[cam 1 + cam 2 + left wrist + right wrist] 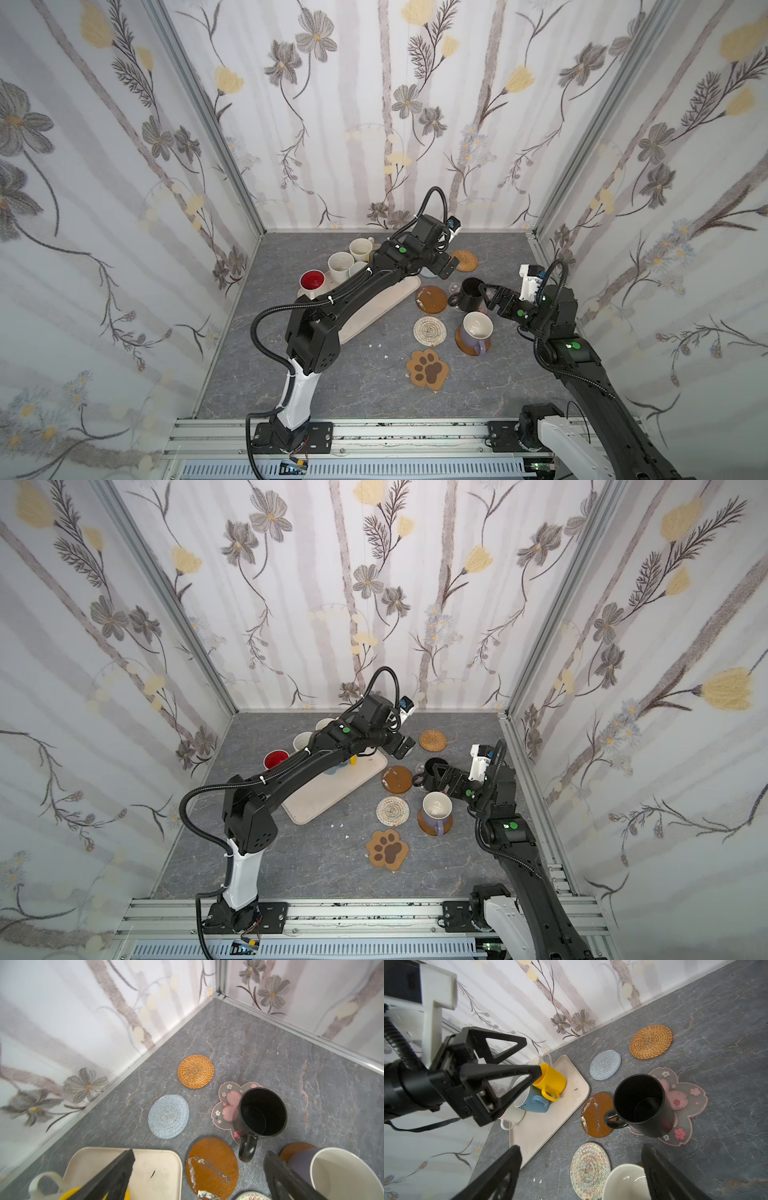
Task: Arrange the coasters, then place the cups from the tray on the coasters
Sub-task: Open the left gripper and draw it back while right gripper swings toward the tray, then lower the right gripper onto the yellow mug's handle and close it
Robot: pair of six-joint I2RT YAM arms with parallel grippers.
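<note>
The black cup (469, 293) stands on the clear pink-flower coaster (228, 1103). A lavender cup (477, 332) sits on an amber disc. Bare coasters lie around them: amber (432, 299), spiral (429, 331), paw-print (428, 370), rattan (465, 259), pale blue (168, 1119). On the beige tray (374, 311) stand the red-lined cup (312, 280), two whitish cups (340, 266), a yellow one (550, 1082) and a light blue one (535, 1103). My left gripper (448, 266) hangs open and empty over the tray's far corner. Beside the black cup, my right gripper (487, 297) is open, holding nothing.
Floral walls close the grey floor on three sides, and the rattan coaster lies near the back wall. A few white crumbs (378, 345) lie between the tray and the paw-print coaster. The aluminium rail (374, 432) with both arm bases runs along the front.
</note>
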